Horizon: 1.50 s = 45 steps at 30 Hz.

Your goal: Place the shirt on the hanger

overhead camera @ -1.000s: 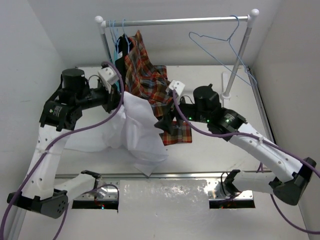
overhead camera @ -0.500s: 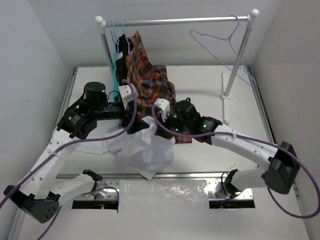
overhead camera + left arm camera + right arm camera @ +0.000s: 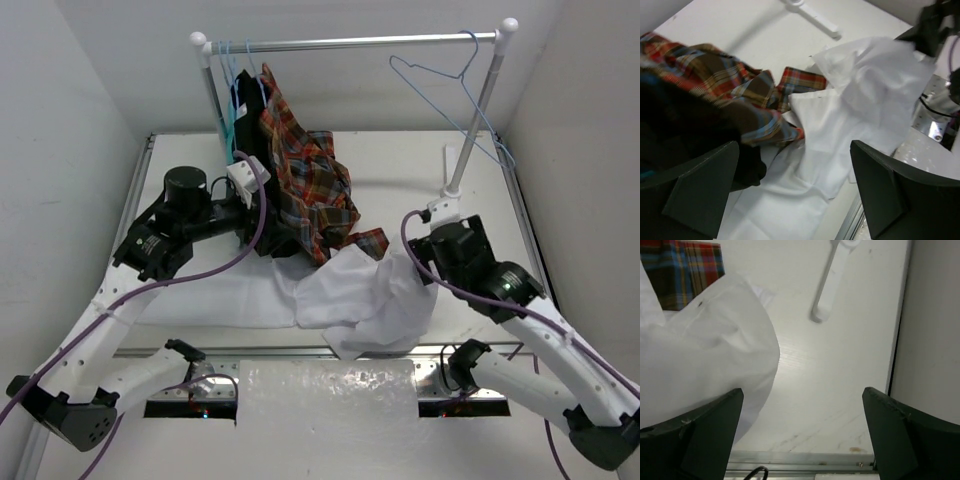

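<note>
The white shirt (image 3: 300, 295) lies spread across the near part of the table, flat on the left and bunched up on the right. In the left wrist view the shirt (image 3: 840, 120) sits below my open left gripper (image 3: 795, 195), and nothing is between the fingers. My left gripper (image 3: 268, 232) hovers by the dark hanging clothes. My right gripper (image 3: 418, 268) is open at the shirt's right end. In the right wrist view the shirt (image 3: 705, 355) billows beside the left finger (image 3: 710, 430), with bare table between the jaws. The bare light-blue hanger (image 3: 450, 90) hangs on the rod at the far right.
A red plaid shirt (image 3: 310, 180) and black and teal garments (image 3: 240, 120) hang from the rack rod (image 3: 350, 42) at the left, trailing onto the table. The rack's white foot (image 3: 832, 280) lies ahead of the right gripper. A metal rail (image 3: 300, 352) borders the near edge; walls close both sides.
The left gripper opened and let the lifted shirt drop. The right arm swung from the middle to the right, pulling the shirt's end along, and its jaws now stand open.
</note>
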Available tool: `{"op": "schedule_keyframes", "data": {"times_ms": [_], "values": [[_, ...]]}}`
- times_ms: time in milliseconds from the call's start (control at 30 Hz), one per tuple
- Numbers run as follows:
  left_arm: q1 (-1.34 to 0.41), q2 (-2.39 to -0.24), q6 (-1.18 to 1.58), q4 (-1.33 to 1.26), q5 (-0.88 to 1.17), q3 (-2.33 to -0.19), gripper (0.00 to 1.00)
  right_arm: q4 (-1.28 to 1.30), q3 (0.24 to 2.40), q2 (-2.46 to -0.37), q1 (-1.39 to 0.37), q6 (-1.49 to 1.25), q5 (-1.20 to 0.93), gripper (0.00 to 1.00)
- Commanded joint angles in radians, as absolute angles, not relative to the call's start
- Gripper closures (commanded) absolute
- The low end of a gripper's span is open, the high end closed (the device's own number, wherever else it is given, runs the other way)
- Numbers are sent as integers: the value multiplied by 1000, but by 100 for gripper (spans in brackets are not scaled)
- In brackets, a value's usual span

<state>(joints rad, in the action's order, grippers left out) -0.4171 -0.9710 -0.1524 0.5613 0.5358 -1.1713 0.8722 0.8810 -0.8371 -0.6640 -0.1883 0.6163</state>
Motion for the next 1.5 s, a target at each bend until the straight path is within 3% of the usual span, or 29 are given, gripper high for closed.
{"op": "schedule_keyframes", "data": {"times_ms": [0, 133, 167, 200, 233, 267, 300, 333, 400, 433, 567, 767, 867, 900, 1000, 1033, 1100, 1133, 1167, 1200, 1467], "values": [[-408, -971, -133, 514, 408, -1160, 8, 726, 919, -732, -643, -31, 668, 1], [-408, -951, -156, 499, 335, -1108, 11, 581, 962, -716, -643, 34, 339, 1], [-408, -951, -161, 497, 325, -1095, 14, 597, 989, -748, -643, 19, 303, 8], [-408, -956, -170, 499, 321, -1088, 17, 619, 1055, -791, -644, 8, 243, 41], [-408, -969, -184, 514, 324, -1071, 32, 655, 1093, -892, -643, -27, 221, 66], [-408, -977, -216, 526, 330, -1063, 40, 670, 1138, -946, -644, -78, 206, 100], [-408, -985, -227, 540, 327, -1042, 47, 675, 1211, -995, -638, -104, 169, 100], [-410, -982, -236, 540, 318, -1026, 57, 640, 1230, -1081, -632, -148, 138, 90], [-411, -974, -270, 526, 302, -979, 57, 521, 1223, -1152, -586, -187, -11, 43], [-411, -968, -281, 519, 299, -967, 57, 484, 1210, -1226, -560, -230, -70, 37], [-426, -953, -324, 482, 348, -922, 52, 399, 1082, -1394, -375, -342, -287, 32], [-454, -968, -428, 444, 425, -795, 38, 255, 915, -1486, -374, -298, -457, 12], [-457, -1002, -459, 398, 425, -747, 37, 206, 845, -1503, -374, -279, -517, 11], [-457, -1008, -474, 387, 422, -742, 36, 199, 830, -1506, -374, -269, -525, 13], [-463, -1037, -502, 356, 433, -745, 34, 155, 757, -1505, -380, -253, -557, 33], [-465, -1051, -506, 341, 439, -749, 33, 140, 749, -1503, -382, -249, -561, 47], [-469, -1072, -512, 324, 463, -753, 32, 133, 738, -1503, -390, -232, -568, 61], [-471, -1078, -512, 319, 472, -755, 32, 136, 739, -1503, -391, -227, -577, 83], [-475, -1081, -512, 315, 479, -755, 32, 140, 741, -1499, -394, -216, -580, 95], [-485, -1089, -511, 305, 495, -750, 32, 147, 745, -1491, -411, -213, -574, 100], [-563, -1091, -477, 264, 560, -732, 29, -59, 542, -1144, -724, -106, -257, 100]]}}
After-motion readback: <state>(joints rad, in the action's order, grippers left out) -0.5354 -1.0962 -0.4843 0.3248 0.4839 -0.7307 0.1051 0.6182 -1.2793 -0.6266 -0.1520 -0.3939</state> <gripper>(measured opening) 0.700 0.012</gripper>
